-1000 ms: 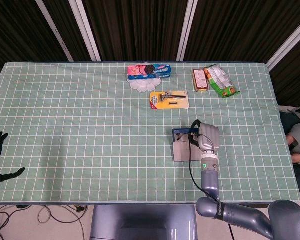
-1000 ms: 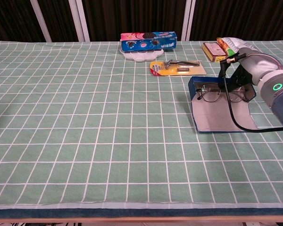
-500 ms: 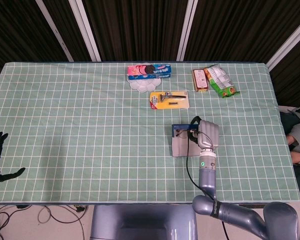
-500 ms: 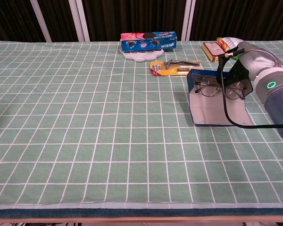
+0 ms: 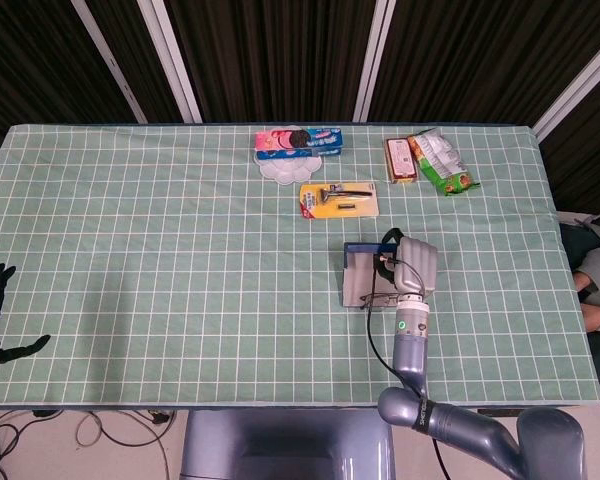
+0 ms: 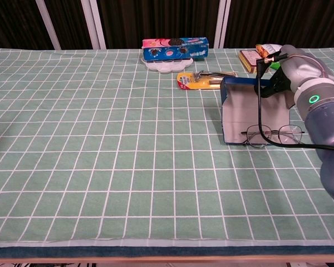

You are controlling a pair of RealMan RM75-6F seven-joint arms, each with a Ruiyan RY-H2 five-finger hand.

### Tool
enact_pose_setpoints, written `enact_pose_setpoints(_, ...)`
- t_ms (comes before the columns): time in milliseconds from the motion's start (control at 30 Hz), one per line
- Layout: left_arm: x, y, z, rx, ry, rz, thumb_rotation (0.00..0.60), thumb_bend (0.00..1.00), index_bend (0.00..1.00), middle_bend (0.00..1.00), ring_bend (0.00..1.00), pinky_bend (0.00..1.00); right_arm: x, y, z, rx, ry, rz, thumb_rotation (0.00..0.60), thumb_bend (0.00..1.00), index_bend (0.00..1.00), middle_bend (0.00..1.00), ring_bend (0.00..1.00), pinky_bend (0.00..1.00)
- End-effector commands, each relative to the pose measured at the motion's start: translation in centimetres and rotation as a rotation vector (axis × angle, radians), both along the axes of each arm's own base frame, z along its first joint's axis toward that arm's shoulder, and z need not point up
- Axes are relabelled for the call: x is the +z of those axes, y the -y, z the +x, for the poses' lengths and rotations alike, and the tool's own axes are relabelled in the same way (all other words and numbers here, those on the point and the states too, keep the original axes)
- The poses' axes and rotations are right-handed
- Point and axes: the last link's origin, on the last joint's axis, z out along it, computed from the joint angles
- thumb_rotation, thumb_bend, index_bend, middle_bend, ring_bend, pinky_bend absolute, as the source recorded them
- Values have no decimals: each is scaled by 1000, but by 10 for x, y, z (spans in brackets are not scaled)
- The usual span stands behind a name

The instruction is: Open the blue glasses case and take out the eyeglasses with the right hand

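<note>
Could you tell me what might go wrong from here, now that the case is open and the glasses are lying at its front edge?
The eyeglasses lie half on the near edge of the blue glasses case, not visibly held; a nudge could slide them off.

The black cable from the right hand drapes across the frames and could snag and drag them.

The right hand holds the case's far end tilted up, so letting go to grasp thin frames may shove the case toward the yellow razor pack.

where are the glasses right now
In the chest view the glasses lie on the right side of the table, at the near edge of the open blue case, just below the right hand.
</note>
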Motion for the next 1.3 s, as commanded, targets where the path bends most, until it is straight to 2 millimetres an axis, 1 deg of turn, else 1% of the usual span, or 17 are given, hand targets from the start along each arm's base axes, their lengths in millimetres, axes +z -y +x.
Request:
enact_pose_setpoints(33,0,0,0,0,1,0,600,23,0,0,0,0,-1,0,0,-2,-1,2,600,483,584,953,977,1000)
enact_pose_setpoints(200,0,0,0,0,1,-2,600,22,0,0,0,0,-1,0,-1,-10,-4,4,600,471,577,952,976,1000)
enact_pose_setpoints(267,0,0,0,0,1,-2,600,23,0,0,0,0,-2,0,-2,-18,-12,10,600,437,497,951,972,1000)
enact_pose_setpoints(333,0,0,0,0,1,-1,600,22,0,0,0,0,-2,0,-3,-27,-22,23,600,374,311,950,971,1000)
enact_pose_setpoints(400,0,0,0,1,0,-2,600,23,0,0,0,0,-2,0,-3,-32,-26,32,600,320,181,950,970,1000)
enact_pose_setpoints(433,0,0,0,2,0,-2,600,23,0,0,0,0,-1,-1,-3,-34,-28,37,600,299,134,950,970,1000)
enact_pose_setpoints(533,0,0,1,0,0,-2,600,23,0,0,0,0,0,-2,-1,-33,-30,45,600,284,92,950,970,1000)
enact_pose_setpoints(667,0,0,1,-2,0,-1,600,22,0,0,0,0,4,-6,2,-22,-31,52,600,282,106,950,970,1000)
enact_pose_setpoints(833,0,1,2,-7,-1,0,600,23,0,0,0,0,16,-17,4,2,-36,72,600,326,274,953,974,1000)
enact_pose_setpoints(900,0,1,2,-10,-3,0,600,23,0,0,0,0,21,-24,2,7,-43,92,600,342,307,953,976,1000)
enact_pose_setpoints(1000,0,1,2,-13,-7,1,600,22,0,0,0,0,29,-39,-5,-8,-66,152,600,355,330,953,976,1000)
enact_pose_setpoints(1100,-1,1,2,-19,-14,1,600,23,0,0,0,0,36,-49,-14,-37,-88,211,600,358,345,953,976,1000)
enact_pose_setpoints(1300,1,1,3,-33,-28,14,600,22,0,0,0,0,44,-60,-27,-87,-105,274,600,357,353,953,976,1000)
